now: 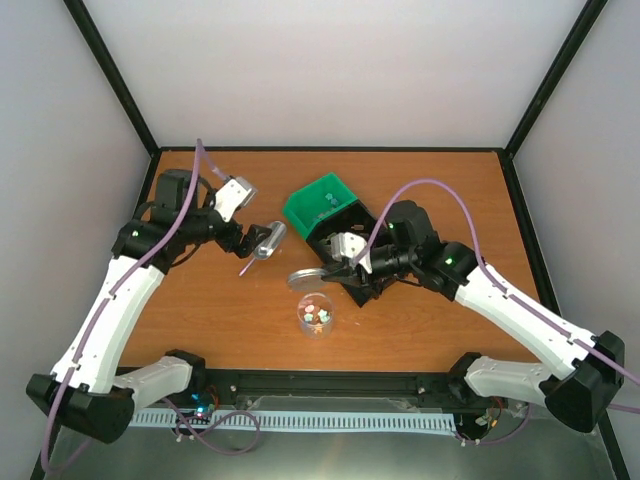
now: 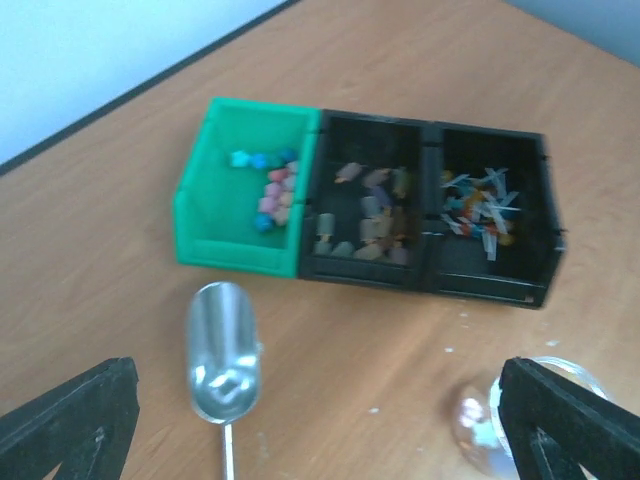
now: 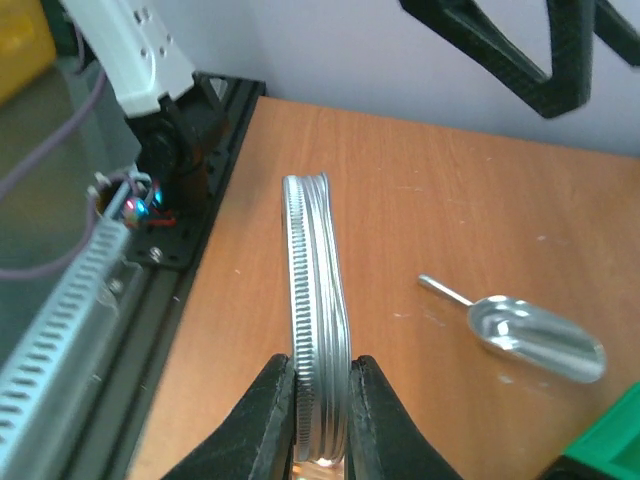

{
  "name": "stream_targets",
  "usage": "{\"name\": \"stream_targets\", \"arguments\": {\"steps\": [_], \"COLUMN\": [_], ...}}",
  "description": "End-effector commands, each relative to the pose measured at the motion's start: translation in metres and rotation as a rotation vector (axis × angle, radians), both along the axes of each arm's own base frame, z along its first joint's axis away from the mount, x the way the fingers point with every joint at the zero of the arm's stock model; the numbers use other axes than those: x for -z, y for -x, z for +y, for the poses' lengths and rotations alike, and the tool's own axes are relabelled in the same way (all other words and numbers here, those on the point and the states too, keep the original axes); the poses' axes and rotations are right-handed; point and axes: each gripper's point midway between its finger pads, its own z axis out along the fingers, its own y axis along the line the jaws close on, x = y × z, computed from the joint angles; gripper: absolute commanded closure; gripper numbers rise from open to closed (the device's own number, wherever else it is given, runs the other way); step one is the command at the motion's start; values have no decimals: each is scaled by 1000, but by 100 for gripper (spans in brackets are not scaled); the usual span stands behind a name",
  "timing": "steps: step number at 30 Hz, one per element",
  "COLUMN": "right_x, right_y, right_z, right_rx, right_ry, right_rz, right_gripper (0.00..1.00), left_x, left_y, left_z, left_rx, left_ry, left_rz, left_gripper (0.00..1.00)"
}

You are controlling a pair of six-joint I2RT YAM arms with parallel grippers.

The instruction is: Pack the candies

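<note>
Right gripper (image 3: 322, 400) is raised up, pinching a ribbed silver metal jar lid (image 3: 318, 320) on edge; left gripper (image 2: 320, 425) is hovering, spread wide, over a shiny metal scoop (image 2: 224, 350).

— Home or lab?
— Lab, a robot test cell. Plain white panels (image 1: 340, 70) across the top of the frame, boxed in by black struts (image 1: 112, 75) at upper left and upper right.
— Anything else?
— Wooden table (image 1: 230, 310) at centre. Slotted cable duct (image 1: 300, 420) and loose wiring (image 1: 200, 410) along the bottom edge.
</note>
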Motion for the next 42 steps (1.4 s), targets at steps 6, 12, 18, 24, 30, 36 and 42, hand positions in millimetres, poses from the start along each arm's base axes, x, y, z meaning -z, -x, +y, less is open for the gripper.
{"name": "stream_targets", "arguments": {"steps": [6, 12, 18, 24, 30, 36, 42], "right_x": [20, 42, 60, 75, 92, 106, 114], "right_y": [18, 17, 13, 8, -7, -24, -25], "right_z": [11, 23, 32, 32, 26, 17, 13], "right_rx": [-7, -60, -44, 7, 96, 148, 168], "right_ry": [29, 135, 207, 274, 264, 247, 246], "right_rz": [595, 780, 974, 1085, 1119, 1195, 1235], "right_gripper": [97, 97, 97, 97, 97, 97, 97], "left_x": [3, 28, 50, 77, 106, 127, 139], "left_y": [17, 73, 113, 115, 122, 123, 123], "left_z": [33, 21, 4, -12, -12, -25, -41], "left_rx": [-109, 148, 333, 365, 474, 514, 526], "left_ry": [-112, -137, -100, -134, -271, -394, -415], "left_rz": [-88, -77, -21, 28, -26, -62, -70], "left_gripper": [0, 0, 7, 12, 14, 14, 18]}}
